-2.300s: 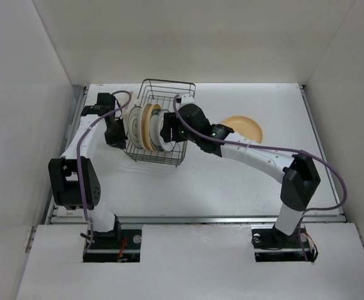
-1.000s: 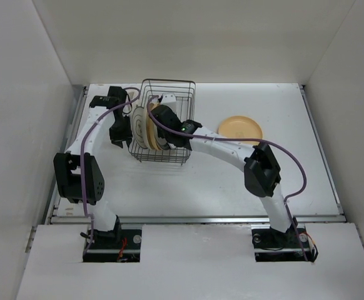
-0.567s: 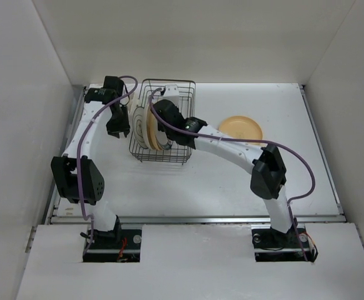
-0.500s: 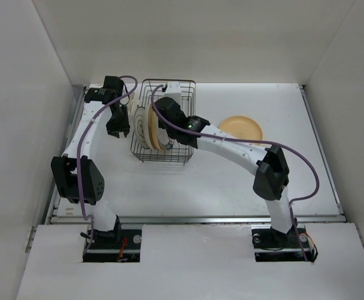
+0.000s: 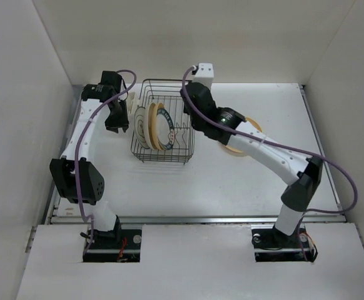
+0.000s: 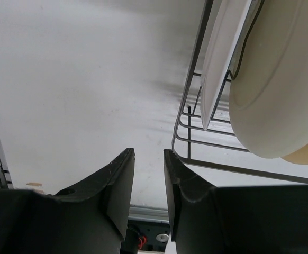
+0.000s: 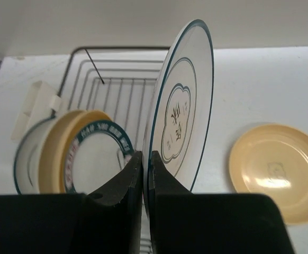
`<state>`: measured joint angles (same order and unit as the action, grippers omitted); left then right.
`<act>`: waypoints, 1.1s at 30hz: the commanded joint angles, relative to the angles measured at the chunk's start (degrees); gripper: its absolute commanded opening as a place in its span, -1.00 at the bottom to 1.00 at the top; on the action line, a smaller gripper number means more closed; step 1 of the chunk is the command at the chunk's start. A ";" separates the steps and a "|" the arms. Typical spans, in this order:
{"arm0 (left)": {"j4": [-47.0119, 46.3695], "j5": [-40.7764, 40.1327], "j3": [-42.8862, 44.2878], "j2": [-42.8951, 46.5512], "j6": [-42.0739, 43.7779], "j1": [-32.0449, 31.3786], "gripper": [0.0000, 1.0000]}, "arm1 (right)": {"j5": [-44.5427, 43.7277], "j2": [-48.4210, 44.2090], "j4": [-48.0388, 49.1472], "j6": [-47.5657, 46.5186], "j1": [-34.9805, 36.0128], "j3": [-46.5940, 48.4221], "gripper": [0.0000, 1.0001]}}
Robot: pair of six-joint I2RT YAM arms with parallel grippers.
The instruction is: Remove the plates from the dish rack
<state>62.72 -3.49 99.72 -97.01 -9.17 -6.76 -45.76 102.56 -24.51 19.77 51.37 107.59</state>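
Left side: left fingers (image 6: 123,182) slightly parted, nothing between them. They hang well above the surface (image 5: 232,181), just outside the left wire wall of the dish rack (image 5: 163,153). Whether they touch the wire cannot be told.

Centre: dish rack stands on the surface, left of the middle and toward the far wall. Four plates stand upright on edge inside it, packed close together in its left part. In order from the left:
- dark-rimmed white plate (image 7: 23,159)
- two plain tan plates (image 7: 53,153)
- plate with a broad patterned blue-green rim (image 7: 97,159)

Right of centre: right arm (image 5: 263,150) reaches in over the rack's far right corner. Right fingers (image 7: 139,166) are clenched on the lower edge of a thin-rimmed white plate (image 7: 183,106), which has a fine blue-green rim line and a centre mark. It is held upright on edge, raised above the rack's right part.

Right side: flat tan plate (image 7: 273,172) lies on the surface, right of the rack and apart from it. In the overhead view the right arm partly covers it.
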 commanded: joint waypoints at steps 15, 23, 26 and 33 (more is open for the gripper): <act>2.32 0.94 6.19 0.51 3.72 -0.44 -0.45 | 5.76 -10.65 -24.35 24.53 11.29 -36.13 -1.00; 2.85 0.94 6.71 1.04 4.86 -0.96 -0.39 | 6.64 -4.48 -16.72 25.76 13.57 -42.10 -0.88; 3.46 3.30 7.24 1.04 6.17 -0.97 -0.25 | 8.40 -6.22 -11.01 24.27 14.10 -45.97 -0.42; 4.08 4.54 11.11 0.51 9.52 -5.44 0.09 | 9.46 -11.59 -5.02 24.26 14.10 -50.11 0.03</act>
<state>65.76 -0.25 107.35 -97.01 -2.24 -9.82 -37.41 95.24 -36.03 42.72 65.01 56.99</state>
